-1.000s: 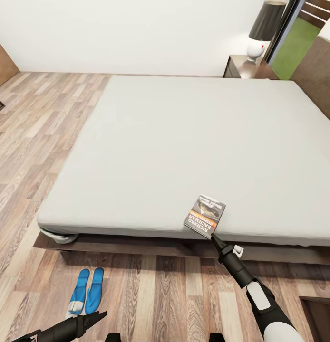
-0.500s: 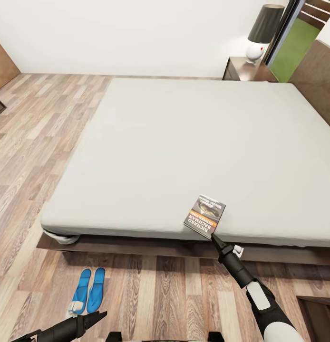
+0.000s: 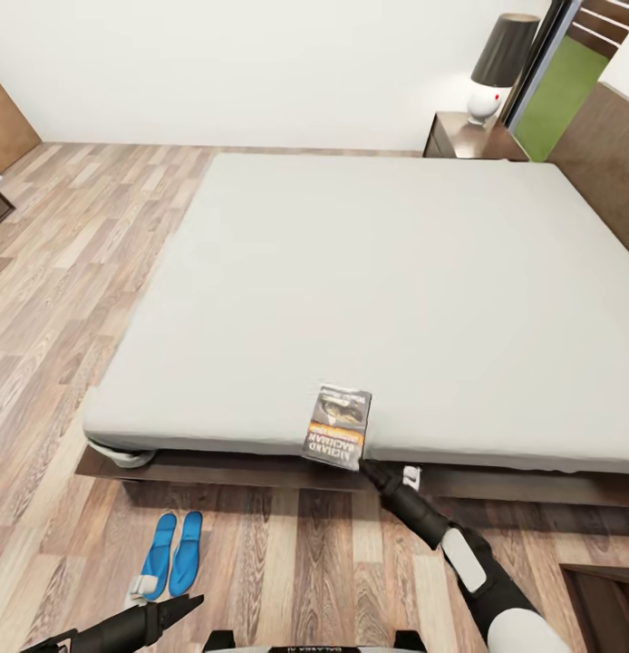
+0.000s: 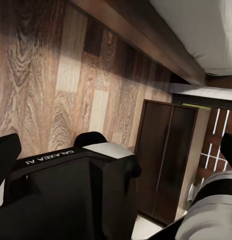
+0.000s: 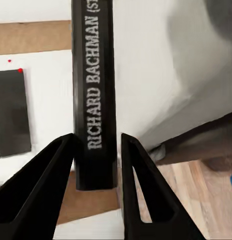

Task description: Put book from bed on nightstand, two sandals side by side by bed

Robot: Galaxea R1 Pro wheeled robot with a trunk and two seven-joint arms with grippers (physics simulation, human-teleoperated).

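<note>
Thick book (image 3: 338, 425) at bed (image 3: 351, 272) near edge, overhanging. Right claw (image 5: 95, 165) clamped on its spine end, fingers either side. Likely fairly heavy and stiff; grip deep near spine. Left claw (image 3: 189, 602) low over floor; opening unclear.

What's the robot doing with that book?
The robot's right gripper has pinched the book by its spine at the near edge of the bed, and the book hangs partly over that edge. The two blue sandals lie side by side on the floor by the bed. The left gripper hangs above the floor near them, holding nothing.
</note>
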